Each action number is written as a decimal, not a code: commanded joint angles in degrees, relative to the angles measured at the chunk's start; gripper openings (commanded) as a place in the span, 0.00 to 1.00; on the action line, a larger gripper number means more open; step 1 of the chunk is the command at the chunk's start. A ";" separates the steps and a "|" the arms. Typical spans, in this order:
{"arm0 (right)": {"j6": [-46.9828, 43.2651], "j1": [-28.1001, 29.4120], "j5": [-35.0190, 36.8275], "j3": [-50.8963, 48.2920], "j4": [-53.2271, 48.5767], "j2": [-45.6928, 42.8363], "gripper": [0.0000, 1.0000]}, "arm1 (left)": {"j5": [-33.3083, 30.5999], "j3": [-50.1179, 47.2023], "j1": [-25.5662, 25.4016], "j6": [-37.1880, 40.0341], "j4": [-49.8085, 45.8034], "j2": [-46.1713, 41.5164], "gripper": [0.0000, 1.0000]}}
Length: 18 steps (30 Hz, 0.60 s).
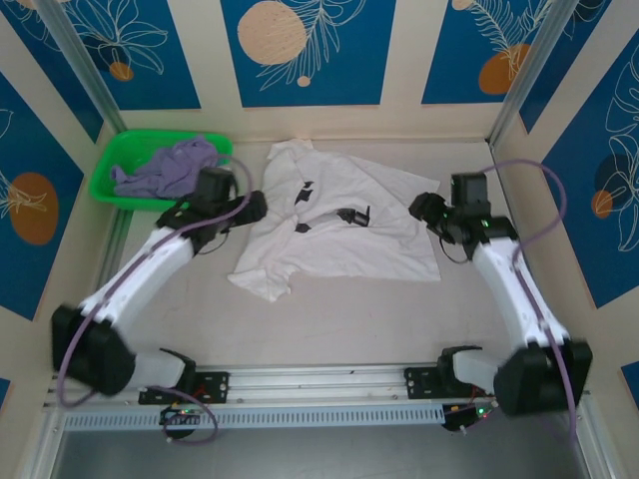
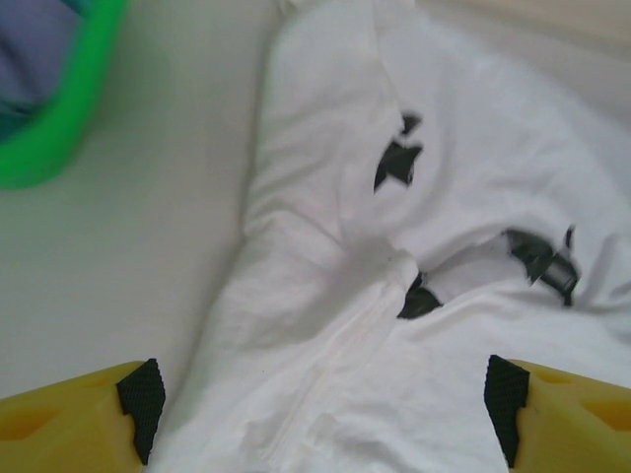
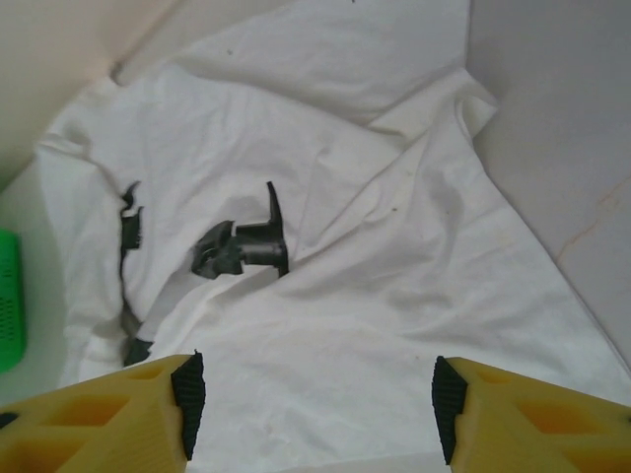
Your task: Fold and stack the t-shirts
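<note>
A white t-shirt (image 1: 334, 225) with a black-and-grey print lies crumpled and spread in the middle of the table. It also shows in the left wrist view (image 2: 394, 296) and in the right wrist view (image 3: 325, 276). A pale lavender t-shirt (image 1: 170, 168) is bunched inside the green basket (image 1: 112, 160). My left gripper (image 1: 250, 208) hovers at the white shirt's left edge, open, nothing between its fingers (image 2: 143, 404). My right gripper (image 1: 427, 210) hovers at the shirt's right edge, also open and empty, with its fingers (image 3: 187, 399) spread over the cloth.
The green basket (image 2: 59, 128) stands at the back left, close to my left arm. Patterned walls enclose the table on three sides. Bare table lies in front of the shirt, toward the arm bases (image 1: 319, 384).
</note>
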 commanded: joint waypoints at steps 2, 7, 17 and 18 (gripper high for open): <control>-1.98 -0.36 4.20 10.26 -2.06 15.77 0.64 | 3.24 9.44 -5.24 3.34 -3.41 14.00 0.86; -1.70 -4.03 0.52 27.27 -4.22 35.88 0.55 | 8.04 20.07 -9.24 0.36 -0.71 29.20 0.66; -4.43 -8.41 0.33 57.95 -14.93 64.84 0.31 | 9.46 21.25 -17.02 -4.39 2.89 39.12 0.30; -4.59 -8.51 0.26 59.33 -15.25 66.39 0.30 | 8.73 20.12 -17.87 -4.69 3.50 38.76 0.30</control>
